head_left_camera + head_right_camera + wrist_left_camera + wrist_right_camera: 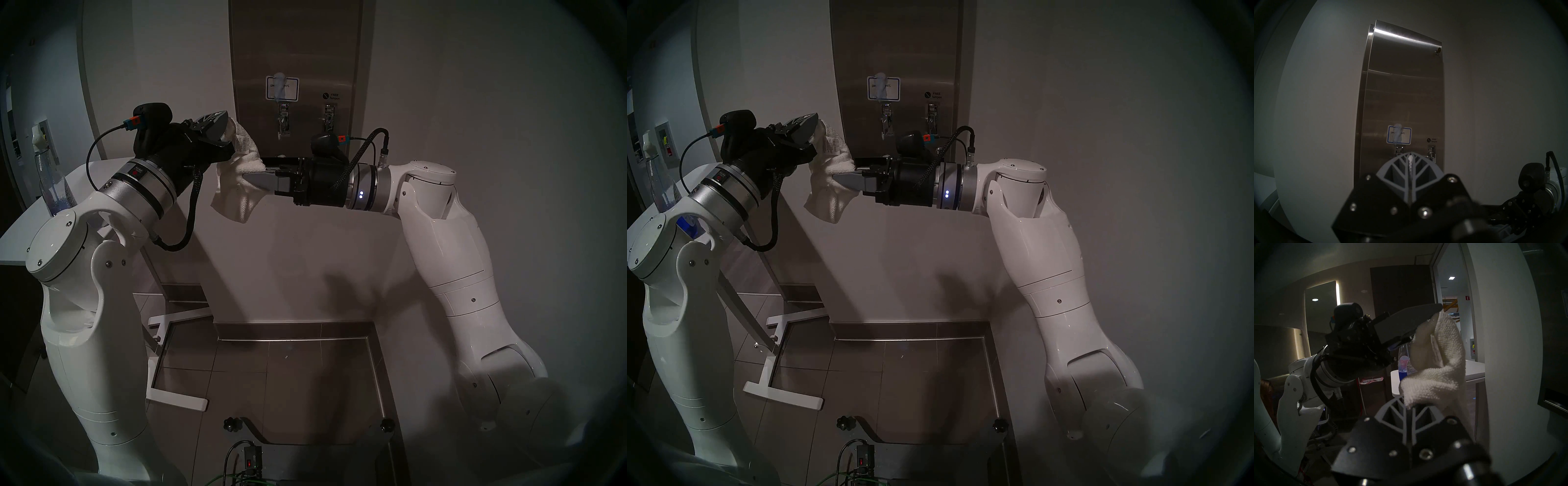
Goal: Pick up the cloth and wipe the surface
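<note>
The off-white waffle cloth (245,161) (837,166) hangs in the air between my two grippers, its printed tag showing. My left gripper (228,134) (815,133) is shut on the cloth's upper corner; the left wrist view shows only a white sliver between its closed fingers (1410,155). My right gripper (245,176) (835,177) (1409,405) is shut on the cloth's middle fold (1437,375). The brushed steel dispenser front (295,51) (1403,93) is just behind and above. Its blue-bordered label (282,89) (1399,134) carries a whitish smear. The cloth hangs apart from the steel.
A white table (13,244) stands at my left with a spray bottle (51,183) (1403,365) of blue liquid on it. Its white legs (176,397) rest on the tiled floor. The plain grey wall (475,101) flanks the dispenser. My right gripper body partly covers the dispenser's dark slot (271,159).
</note>
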Robot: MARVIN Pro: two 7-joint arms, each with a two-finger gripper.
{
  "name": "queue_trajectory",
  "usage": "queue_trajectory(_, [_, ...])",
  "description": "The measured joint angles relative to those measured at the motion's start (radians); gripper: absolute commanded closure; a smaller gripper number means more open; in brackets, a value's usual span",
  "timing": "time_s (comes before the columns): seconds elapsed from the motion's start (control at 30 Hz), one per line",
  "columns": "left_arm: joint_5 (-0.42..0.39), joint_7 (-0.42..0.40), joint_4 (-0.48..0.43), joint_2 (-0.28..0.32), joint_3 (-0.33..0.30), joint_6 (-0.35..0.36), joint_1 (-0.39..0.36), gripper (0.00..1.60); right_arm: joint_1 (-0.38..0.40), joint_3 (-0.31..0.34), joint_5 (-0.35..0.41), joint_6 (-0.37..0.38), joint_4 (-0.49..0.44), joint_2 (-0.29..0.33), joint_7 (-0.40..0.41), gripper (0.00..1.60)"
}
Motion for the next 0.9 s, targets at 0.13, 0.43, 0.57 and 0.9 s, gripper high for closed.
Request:
queue_trajectory(0.13, [0.027,0.013,-0.002,0.001,0.004,-0.006,0.000,0.00,-0.006,0.002,0.001,0.000,-0.007,0.001,0.000,1.60])
queue_trajectory(0.43, [0.049,0.033,-0.002,0.008,0.014,0.003,-0.004,0.00,-0.005,0.004,0.000,-0.008,-0.003,-0.005,-0.002,1.60])
queue_trajectory(0.57, [0.052,0.037,-0.002,0.011,0.016,0.005,-0.005,0.00,0.012,0.012,-0.004,-0.018,0.019,-0.007,-0.013,1.60])
queue_trajectory(0.9, [0.046,0.041,-0.002,0.015,0.020,0.006,-0.005,0.00,0.072,0.037,-0.079,-0.111,0.049,-0.023,-0.093,1.60])
